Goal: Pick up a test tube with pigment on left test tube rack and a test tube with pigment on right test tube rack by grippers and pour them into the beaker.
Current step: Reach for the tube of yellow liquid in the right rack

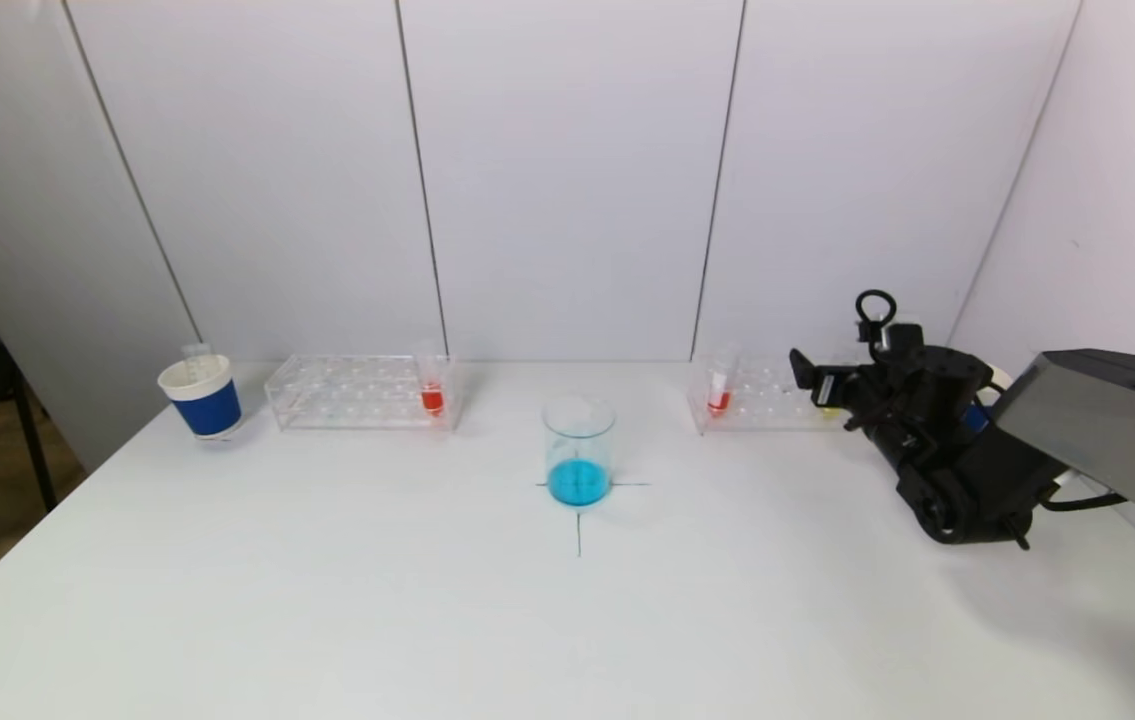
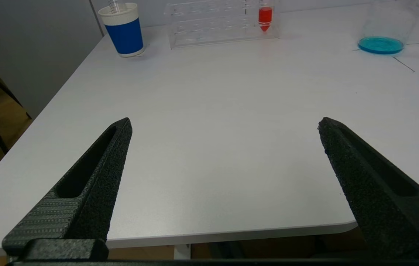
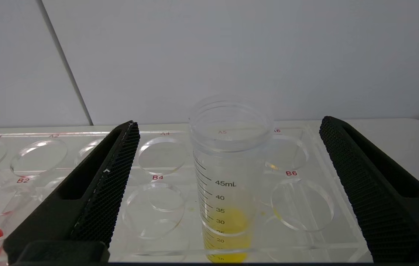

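While spread wide at the right rack [image 1: 762, 405], right tool [image 3: 227, 125] straddled upright yellow tube [image 3: 227, 177] dead ahead; left tool [image 2: 224, 123] gaped, released, far off over tabletop [image 2: 213, 111].

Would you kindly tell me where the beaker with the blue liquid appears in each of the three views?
Head view: the beaker stands mid-table on a drawn cross, between the two racks.
Left wrist view: the beaker sits in the upper right corner, far beyond the open left gripper.
Right wrist view: not in it; the open right gripper faces a yellow tube.
Shared landmark: the left rack's red tube shows in the head and left wrist views.
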You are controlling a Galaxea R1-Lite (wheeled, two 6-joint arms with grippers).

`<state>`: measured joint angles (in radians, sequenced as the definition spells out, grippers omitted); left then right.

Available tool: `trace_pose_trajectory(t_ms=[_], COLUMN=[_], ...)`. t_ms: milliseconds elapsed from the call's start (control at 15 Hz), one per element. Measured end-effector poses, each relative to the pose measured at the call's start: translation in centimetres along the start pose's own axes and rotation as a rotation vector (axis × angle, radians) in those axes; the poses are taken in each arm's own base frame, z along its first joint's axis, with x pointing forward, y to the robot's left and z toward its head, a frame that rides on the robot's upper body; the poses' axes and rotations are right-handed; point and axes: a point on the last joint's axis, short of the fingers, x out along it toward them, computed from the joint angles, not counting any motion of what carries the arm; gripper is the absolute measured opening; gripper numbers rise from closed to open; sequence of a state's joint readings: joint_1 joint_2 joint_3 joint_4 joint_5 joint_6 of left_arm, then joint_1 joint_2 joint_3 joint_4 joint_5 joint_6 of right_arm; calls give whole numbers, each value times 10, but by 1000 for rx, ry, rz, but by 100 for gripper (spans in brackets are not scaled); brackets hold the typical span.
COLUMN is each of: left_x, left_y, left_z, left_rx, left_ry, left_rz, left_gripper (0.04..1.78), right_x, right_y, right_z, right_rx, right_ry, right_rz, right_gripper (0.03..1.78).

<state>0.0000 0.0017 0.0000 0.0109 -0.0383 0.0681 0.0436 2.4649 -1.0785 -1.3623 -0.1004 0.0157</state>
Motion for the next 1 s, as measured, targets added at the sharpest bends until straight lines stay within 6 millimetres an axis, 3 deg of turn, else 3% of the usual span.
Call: trace_pose_trajectory(t_ms=[400,533,733,1000], left_x=[0,0,0,0], left_y=[0,0,0,0], left_z=[0,0,0,0], left_rx=[0,0,0,-1], left_ry=[0,0,0,0], left_rz=[0,0,0,0], left_gripper=[176,176,176,176], right_x=[1,1,1,1], right_y=[-1,-1,-1,-1], right_z=[1,0,0,-1], right_rx=[1,-1,-2,-2], right_ry=[-5,-2,-2,-1], right_rz=[-3,-3,-3,-3], right_gripper=[177,168,136,64])
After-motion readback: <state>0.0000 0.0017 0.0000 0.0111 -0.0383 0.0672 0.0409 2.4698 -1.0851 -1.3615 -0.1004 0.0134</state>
